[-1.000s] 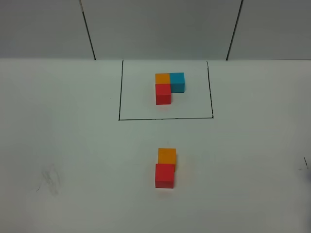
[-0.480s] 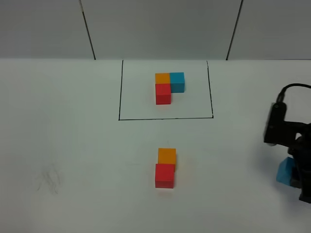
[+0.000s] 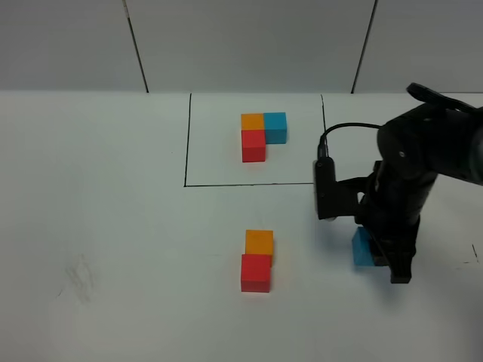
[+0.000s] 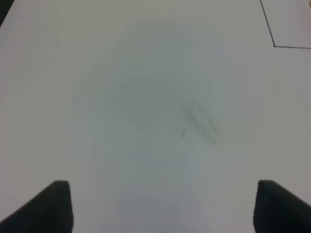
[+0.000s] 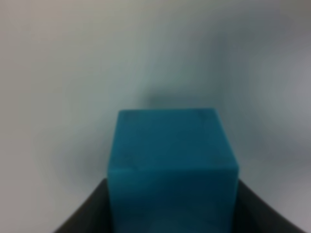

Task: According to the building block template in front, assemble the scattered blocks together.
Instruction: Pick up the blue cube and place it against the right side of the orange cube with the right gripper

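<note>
Carrying the blue cube (image 3: 363, 248) in from my right side, I have brought my right end effector (image 3: 381, 256) into the high view, where a second ago there was only bare worktop (image 3: 113, 226). Its jaws are clamped on the cube's two sides, as the right wrist view shows, with the cube (image 5: 171, 165) filling the space between them. It hangs well to the right of the loose orange cube (image 3: 259, 241) and red cube (image 3: 256, 272), which sit touching, orange behind red, exactly where they were. The template (image 3: 263, 134) inside the black outline shows blue to the right of orange, so I judge two of three blocks are placed and this last one must travel left and land against the orange cube's right face. My left end effector (image 4: 160, 206) hangs over bare worktop, jaws apart, holding nothing.
</note>
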